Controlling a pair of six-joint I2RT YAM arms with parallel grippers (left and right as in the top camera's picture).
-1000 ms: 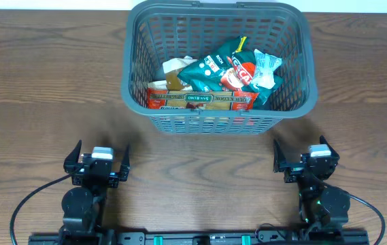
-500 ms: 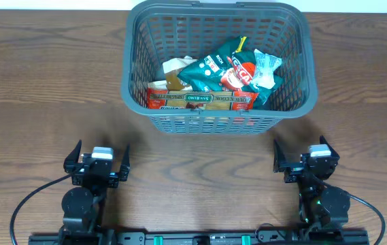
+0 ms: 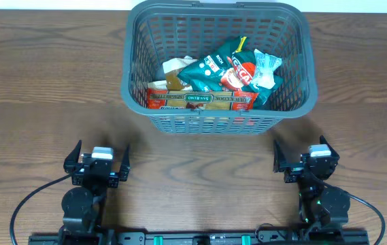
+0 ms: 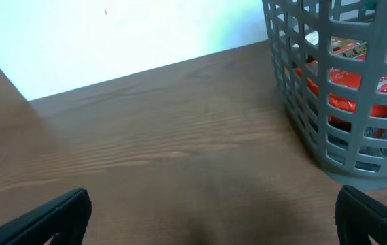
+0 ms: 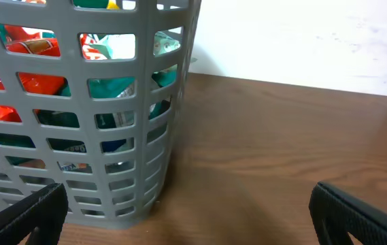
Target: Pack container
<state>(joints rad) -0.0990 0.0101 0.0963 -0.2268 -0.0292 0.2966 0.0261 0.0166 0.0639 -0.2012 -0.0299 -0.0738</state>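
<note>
Two arms sit at the near edge of the wooden table (image 3: 43, 82), one toward each side.

On the left, the left gripper (image 3: 102, 155) points toward the far side. Its jaws are spread wide with nothing between them. It is raised over bare wood, well apart from everything else, and a black cable (image 3: 26, 201) loops out from its base. Its wrist camera sees only tabletop between the jaws, with a corner of the basket ahead and to the right.

Toward the middle, close to the far edge, stands the basket (image 3: 217, 13). It is dark grey with slotted walls and stands upright on the table. Food packets are heaped inside it, below the rim:
- A tan packet (image 3: 175, 68) sits at the left.
- A flat box (image 3: 200, 99) with red and green print lies along the near wall.
- A green bag (image 3: 210, 71) lies on top of the heap.
- A red packet (image 3: 241, 73) lies just beside the green bag.
- A pale wrapper (image 3: 264, 68) is at the right.

On the right, the right gripper (image 3: 302, 155) also faces the far side, with its jaws wide apart and empty. The basket's near right corner is ahead and to its left, not touching it. Its wrist camera shows the lattice wall close up, with red and green packets visible through the slots.
</note>
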